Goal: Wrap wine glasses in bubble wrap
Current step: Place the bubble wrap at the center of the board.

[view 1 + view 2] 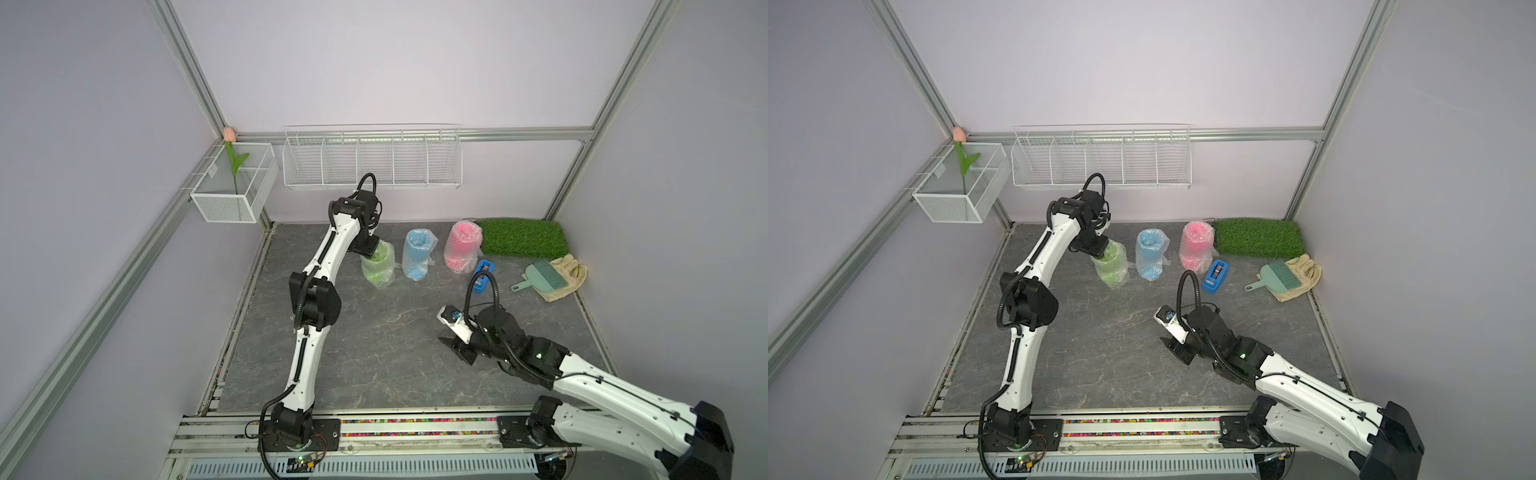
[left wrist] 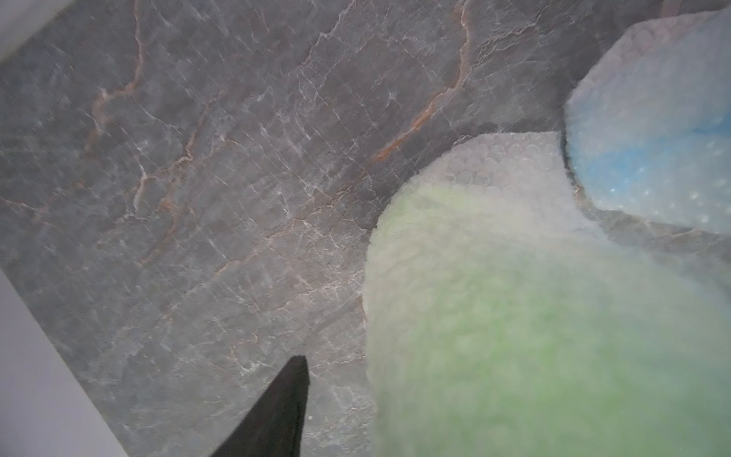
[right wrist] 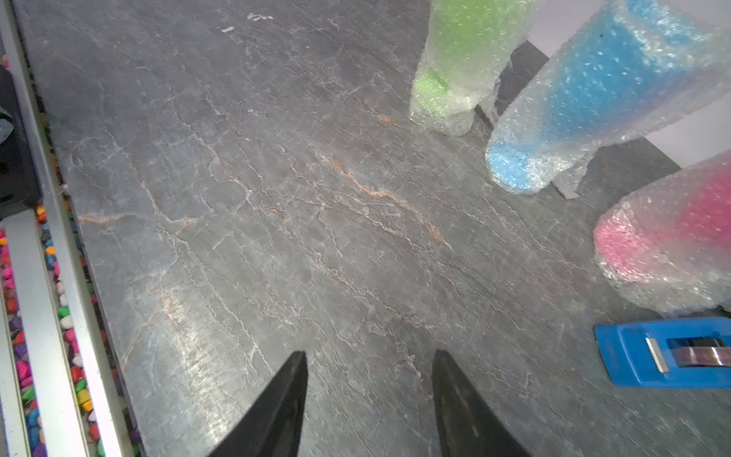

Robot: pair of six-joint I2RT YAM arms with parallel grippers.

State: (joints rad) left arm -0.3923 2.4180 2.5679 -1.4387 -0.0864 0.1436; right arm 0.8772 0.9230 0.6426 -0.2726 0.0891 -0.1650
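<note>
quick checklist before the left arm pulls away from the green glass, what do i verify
1. green glass wrapped and upright: ok
2. blue glass wrapped and upright: ok
3. pink glass wrapped and upright: ok
4. left jaws clear of the green glass: cannot tell, one jaw is hidden in the left wrist view
5. right jaws open and empty: ok

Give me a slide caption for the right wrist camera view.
Open right gripper faces the wrapped green glass, blue glass and pink glass, tape dispenser alongside.
</note>
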